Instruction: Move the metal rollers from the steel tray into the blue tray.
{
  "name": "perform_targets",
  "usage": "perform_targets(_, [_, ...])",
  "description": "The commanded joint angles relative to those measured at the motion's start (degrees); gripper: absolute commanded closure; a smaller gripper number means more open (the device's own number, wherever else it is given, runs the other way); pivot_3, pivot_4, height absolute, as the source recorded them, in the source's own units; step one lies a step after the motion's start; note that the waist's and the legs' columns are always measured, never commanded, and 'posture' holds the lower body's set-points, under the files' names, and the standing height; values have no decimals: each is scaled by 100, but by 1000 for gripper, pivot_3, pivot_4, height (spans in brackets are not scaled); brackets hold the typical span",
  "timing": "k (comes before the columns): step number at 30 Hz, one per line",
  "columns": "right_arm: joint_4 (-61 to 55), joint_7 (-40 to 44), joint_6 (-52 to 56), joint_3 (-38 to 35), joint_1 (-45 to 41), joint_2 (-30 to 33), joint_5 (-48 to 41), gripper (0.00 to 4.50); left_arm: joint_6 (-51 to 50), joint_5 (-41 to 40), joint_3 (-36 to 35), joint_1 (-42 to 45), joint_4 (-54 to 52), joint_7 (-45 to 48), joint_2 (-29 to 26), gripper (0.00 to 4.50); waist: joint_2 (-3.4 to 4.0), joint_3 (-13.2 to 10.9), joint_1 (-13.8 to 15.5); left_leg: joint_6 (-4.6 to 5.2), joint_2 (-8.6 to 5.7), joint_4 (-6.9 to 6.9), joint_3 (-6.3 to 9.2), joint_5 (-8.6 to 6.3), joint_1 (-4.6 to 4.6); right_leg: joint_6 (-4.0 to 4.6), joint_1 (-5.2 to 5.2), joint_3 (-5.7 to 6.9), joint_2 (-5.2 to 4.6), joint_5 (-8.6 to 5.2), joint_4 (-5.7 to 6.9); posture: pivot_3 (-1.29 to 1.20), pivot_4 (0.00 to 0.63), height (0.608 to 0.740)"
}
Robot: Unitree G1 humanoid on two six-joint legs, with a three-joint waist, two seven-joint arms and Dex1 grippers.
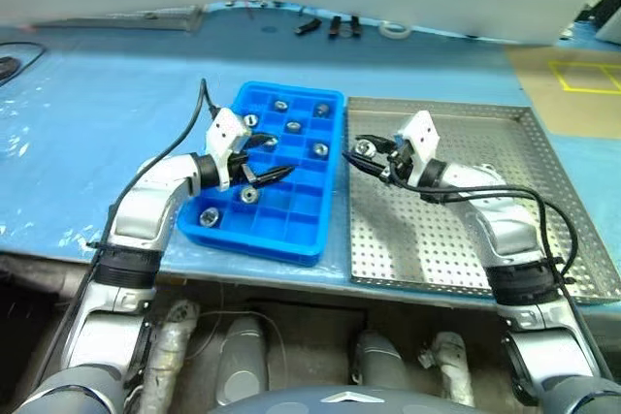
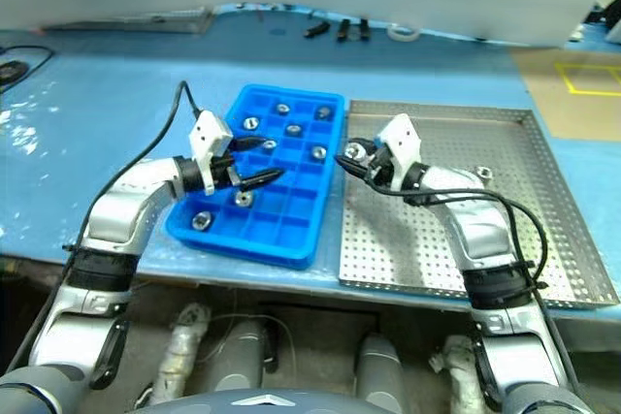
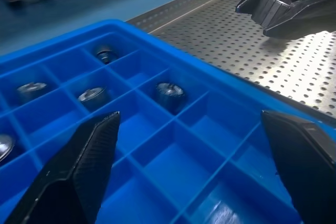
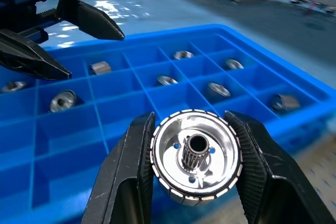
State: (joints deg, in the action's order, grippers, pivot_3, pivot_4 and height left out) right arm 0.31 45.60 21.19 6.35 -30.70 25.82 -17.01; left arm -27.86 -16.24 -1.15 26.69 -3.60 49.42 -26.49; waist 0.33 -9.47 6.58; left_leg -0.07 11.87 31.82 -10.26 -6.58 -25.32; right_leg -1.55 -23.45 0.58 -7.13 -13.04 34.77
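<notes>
The blue tray (image 1: 335,133) lies mid-table with several metal rollers (image 1: 293,127) in its compartments. To its right is the perforated steel tray (image 1: 456,239). My right gripper (image 1: 361,150) is shut on one shiny metal roller (image 4: 196,156), held in the air over the steel tray's left rim, right beside the blue tray's right wall (image 4: 294,124). My left gripper (image 1: 281,155) hangs open with nothing in it over the middle of the blue tray, its fingers (image 3: 79,171) spread wide above empty compartments. A small shiny piece (image 2: 483,174) lies on the steel tray beside my right forearm.
Black tools (image 1: 330,24) and a white tape roll (image 1: 393,29) lie at the back of the blue-covered table. A dark cable (image 1: 12,57) sits at the far left. Yellow floor marking (image 1: 582,75) shows beyond the steel tray's far right corner.
</notes>
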Motion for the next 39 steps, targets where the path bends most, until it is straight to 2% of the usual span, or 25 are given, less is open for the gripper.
perform_targets(1, [341,347,-400,251,-416,-287,54,2836,-355,-202,-435,-467,-945,-441,-178,0,0,0,97,-2,0,-1,3,1,0,0,0,2,0,0,0,319,150,740])
perform_targets(7, [1166,626,-771,557,-829,-711,332,2836,-771,-407,-719,-1016,-1688,-962,-239,0,-1,-1,378,-22,0,-21,23,13,-3,0,3,23,0,0,2,392,150,740])
perform_targets(11, [1206,1152,-1218,947,-701,-574,663,2836,-874,-475,-683,-1190,-1884,-1151,-232,0,-1,-1,528,-30,-1,-31,29,18,-1,0,6,32,0,0,3,401,150,740])
perform_targets(23, [1218,1039,-941,883,-547,-647,786,2836,-793,-585,-447,-1037,-1702,-1214,-237,0,-2,-1,534,-59,2,-53,47,37,-2,-1,-3,37,4,0,2,367,150,740])
perform_targets(26, [1300,809,-1007,822,-592,-755,859,2836,-771,-579,-415,-963,-1627,-1202,-236,0,-2,-1,526,-59,2,-53,47,37,-2,-1,-3,37,4,0,2,360,150,740])
perform_targets(32, [2191,-45,-1397,679,-1044,-1088,1235,2836,-738,-587,-356,-904,-1574,-1169,-246,0,-2,0,512,-66,2,-53,47,42,0,0,-6,37,4,0,9,360,150,740])
perform_targets(39, [2868,-282,-1439,648,-1223,-1297,1412,2836,-765,-594,-279,-953,-1662,-1239,-181,0,-3,0,510,-67,2,-53,47,42,-2,0,-6,38,5,0,7,362,150,740])
